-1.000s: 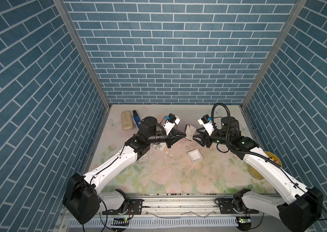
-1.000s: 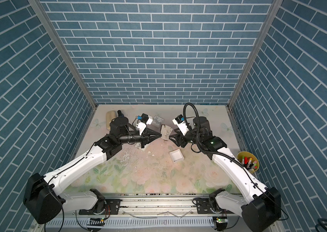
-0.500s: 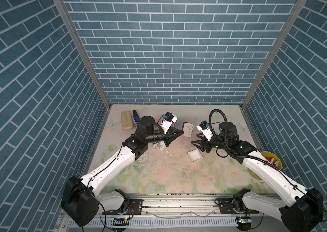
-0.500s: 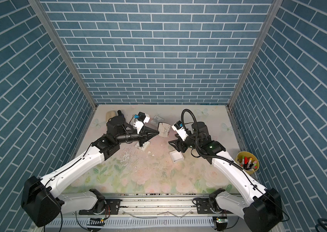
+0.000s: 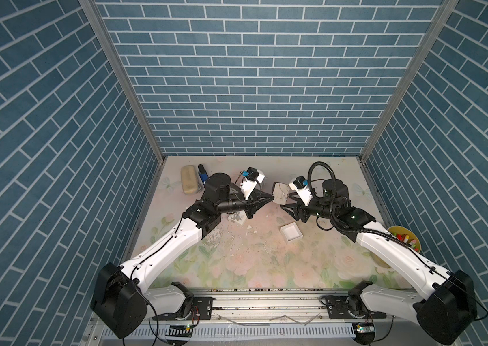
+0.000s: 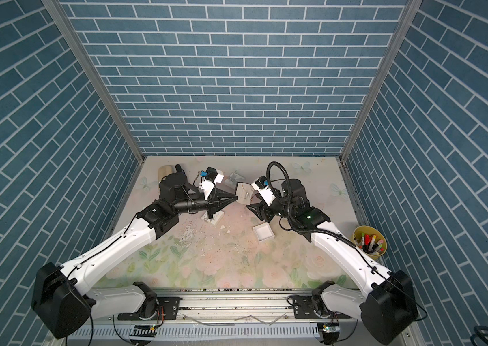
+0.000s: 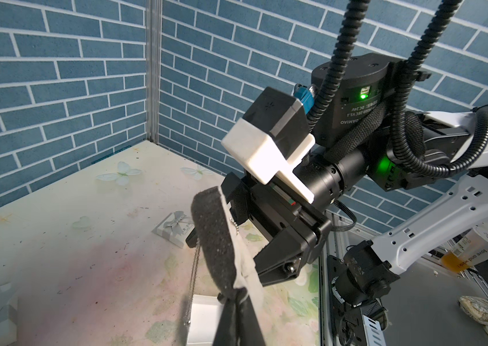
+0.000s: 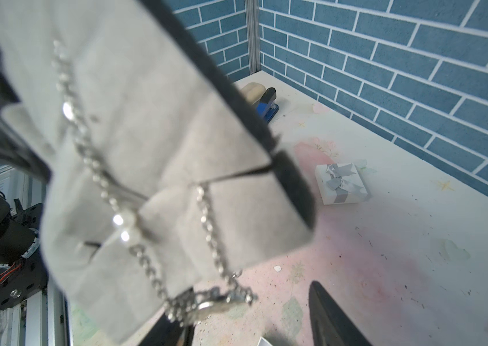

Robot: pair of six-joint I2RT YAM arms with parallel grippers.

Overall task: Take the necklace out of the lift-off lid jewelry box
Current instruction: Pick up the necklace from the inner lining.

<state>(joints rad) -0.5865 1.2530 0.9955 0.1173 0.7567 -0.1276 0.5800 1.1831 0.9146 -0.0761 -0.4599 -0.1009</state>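
The left gripper point(image 5: 272, 198) was clenched on one corner of a gray pad point(image 5: 280, 191) and held it in the air over the table point(image 5: 236, 269), above the middle and toward the far edge. The pad stood tilted on edge. Its black foam back faced the left arm and its gray face was turned to the right arm.

The necklace point(image 8: 121, 221) was out of the box and on that pad. Its silver chain ran down the gray face, one strand came out of a slit in the pad, and the clasp end dangled below the pad's lower edge. In the left wrist view a length of chain also hung down along the foam side.

The right gripper point(image 5: 288, 211) was just beside the pad with its fingers point(image 8: 332, 317) spread apart and nothing clamped between them. In the right wrist view the dangling clasp hung between them, close to one finger. Whether it touched that finger could not be told.

An open white box point(image 5: 290, 233) lay on the table below the right gripper, a little right of the middle. A small box with a gray bow point(image 6: 233, 177) sat toward the far edge, behind the pad. Another bowed white box point(image 6: 215, 221) sat under the left gripper. A tan case point(image 5: 188, 181) and a blue stapler point(image 5: 202, 176) lay side by side in the far left corner. A yellow cup point(image 6: 357, 235) of markers stood by the right edge.
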